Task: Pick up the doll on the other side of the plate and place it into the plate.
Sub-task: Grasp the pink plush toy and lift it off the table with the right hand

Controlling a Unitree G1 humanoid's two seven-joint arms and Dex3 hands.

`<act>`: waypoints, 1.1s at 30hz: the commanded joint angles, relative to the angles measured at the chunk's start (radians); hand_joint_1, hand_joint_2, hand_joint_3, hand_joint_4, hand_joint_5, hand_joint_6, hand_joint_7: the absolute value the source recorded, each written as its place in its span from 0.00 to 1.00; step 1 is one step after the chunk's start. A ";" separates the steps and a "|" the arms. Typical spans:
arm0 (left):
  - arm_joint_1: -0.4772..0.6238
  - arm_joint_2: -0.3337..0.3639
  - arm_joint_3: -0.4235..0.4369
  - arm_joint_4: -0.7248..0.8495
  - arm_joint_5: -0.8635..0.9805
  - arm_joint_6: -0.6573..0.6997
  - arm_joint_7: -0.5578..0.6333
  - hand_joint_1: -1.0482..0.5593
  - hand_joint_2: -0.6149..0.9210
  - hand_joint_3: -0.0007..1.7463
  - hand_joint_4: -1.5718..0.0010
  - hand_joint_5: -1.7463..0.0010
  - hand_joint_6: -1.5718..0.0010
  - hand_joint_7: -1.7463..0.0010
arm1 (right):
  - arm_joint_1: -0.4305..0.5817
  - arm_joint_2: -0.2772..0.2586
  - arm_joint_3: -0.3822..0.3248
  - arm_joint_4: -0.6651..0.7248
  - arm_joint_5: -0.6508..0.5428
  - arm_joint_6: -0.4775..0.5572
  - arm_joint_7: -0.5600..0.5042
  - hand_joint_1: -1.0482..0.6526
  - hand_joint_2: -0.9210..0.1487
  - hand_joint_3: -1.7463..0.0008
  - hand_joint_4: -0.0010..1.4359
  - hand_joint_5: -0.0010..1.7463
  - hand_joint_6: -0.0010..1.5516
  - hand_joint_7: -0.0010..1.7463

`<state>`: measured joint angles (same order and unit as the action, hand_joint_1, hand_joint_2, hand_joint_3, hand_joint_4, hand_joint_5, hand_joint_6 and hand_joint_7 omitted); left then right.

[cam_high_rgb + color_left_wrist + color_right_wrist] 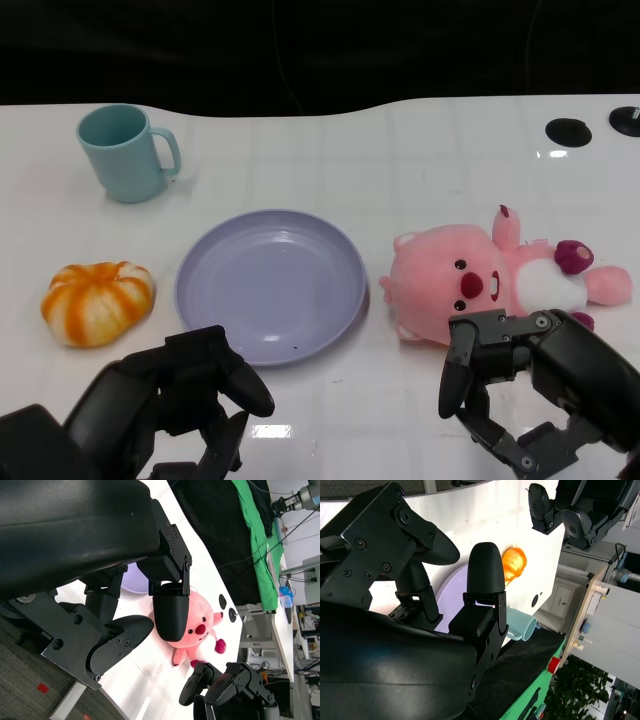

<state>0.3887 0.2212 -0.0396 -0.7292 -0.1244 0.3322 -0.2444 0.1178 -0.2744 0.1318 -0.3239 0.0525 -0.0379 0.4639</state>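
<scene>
A pink plush doll (470, 280) lies face up on the white table just right of the lavender plate (270, 283). An orange-and-white pumpkin plush (98, 302) lies left of the plate. My right hand (525, 390) hovers just in front of the pink doll, fingers closed and holding nothing. My left hand (185, 400) sits in front of the plate's near left rim, also empty with its fingers closed. The left wrist view shows the pink doll (197, 630) beyond my left hand's fingers (170, 612), and my right hand (230, 687). The right wrist view shows the plate (451, 597) and the pumpkin plush (515, 564).
A teal mug (125, 152) stands at the back left, handle to the right. Two black round fittings (568, 130) sit in the table at the far right. The table's far edge meets a black backdrop.
</scene>
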 commanded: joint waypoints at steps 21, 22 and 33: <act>0.002 0.013 0.004 0.008 0.019 -0.033 -0.001 0.54 0.69 0.70 0.55 0.03 0.53 0.27 | -0.046 -0.026 -0.046 -0.034 -0.063 0.033 -0.072 0.47 0.32 0.58 0.35 0.57 0.35 0.36; 0.003 0.012 0.004 0.009 0.017 -0.035 -0.002 0.54 0.69 0.70 0.55 0.03 0.53 0.27 | -0.048 -0.028 -0.048 -0.039 -0.073 0.039 -0.078 0.45 0.25 0.67 0.31 0.55 0.33 0.33; 0.007 0.002 -0.007 -0.027 0.024 0.023 0.021 0.58 0.67 0.71 0.55 0.03 0.55 0.22 | -0.076 -0.106 -0.053 -0.118 -0.268 0.167 -0.098 0.32 0.01 0.97 0.05 0.44 0.15 0.16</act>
<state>0.3917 0.2218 -0.0454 -0.7358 -0.1107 0.3422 -0.2417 0.0568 -0.3547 0.0894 -0.4205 -0.1965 0.1138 0.3674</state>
